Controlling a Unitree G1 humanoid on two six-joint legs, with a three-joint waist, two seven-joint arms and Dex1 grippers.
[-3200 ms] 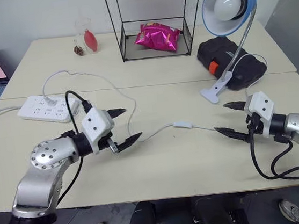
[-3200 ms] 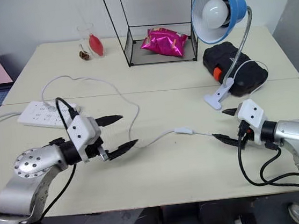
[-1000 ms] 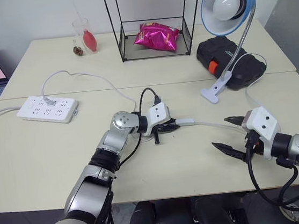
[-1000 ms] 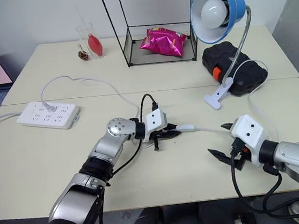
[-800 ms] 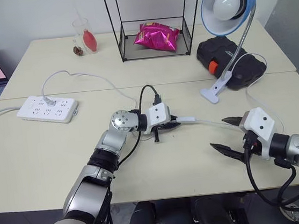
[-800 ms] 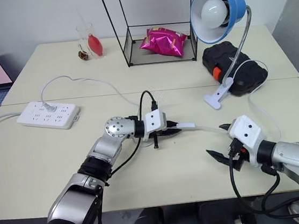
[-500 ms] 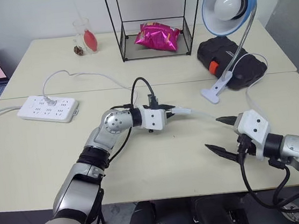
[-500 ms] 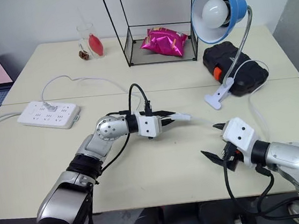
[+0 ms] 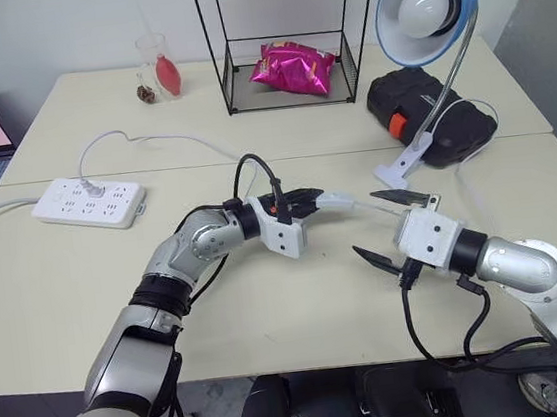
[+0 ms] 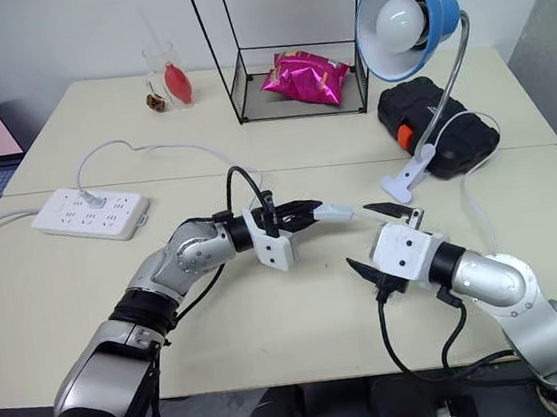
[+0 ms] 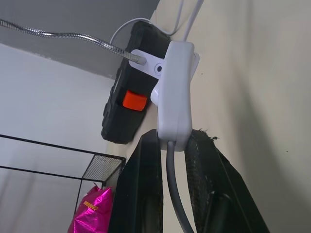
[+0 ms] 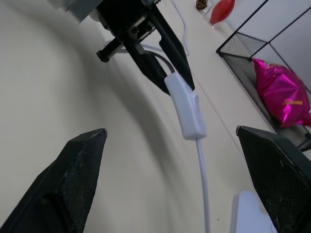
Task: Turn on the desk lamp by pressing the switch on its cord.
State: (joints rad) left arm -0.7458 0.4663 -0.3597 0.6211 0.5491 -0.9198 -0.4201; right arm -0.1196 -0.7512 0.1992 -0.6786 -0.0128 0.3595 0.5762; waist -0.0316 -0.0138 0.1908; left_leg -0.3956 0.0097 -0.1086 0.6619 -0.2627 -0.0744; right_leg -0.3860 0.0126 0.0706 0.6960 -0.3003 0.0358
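We are holding the switch (image 9: 335, 202) up off the table (image 9: 57, 294) now, the left gripper (image 9: 303, 202) clamped on its near end, fingers pinched tight around the point where the cord (image 11: 175, 194) enters it. A second ago the switch was lower, close to the tabletop; since then the left wrist has rolled over and lifted, so most of the switch is sticking out free past the left fingertips, towards the lamp's clip.

The right gripper (image 9: 381, 227) is closing in. It was hanging well off to the side a moment back, and now its two fingers are spread wide with the switch just ahead of the gap between them, one tip above, one below. Nothing is touching yet.

The lamp (image 9: 424, 11) is standing far beyond both sets of fingers, bulb unlit, so the press has not happened. We are reading this as the set-up: one hand presenting the switch, the other coming to squeeze its button. The free end looks lightly supported, so a sideways nudge could twist it in the left grip.
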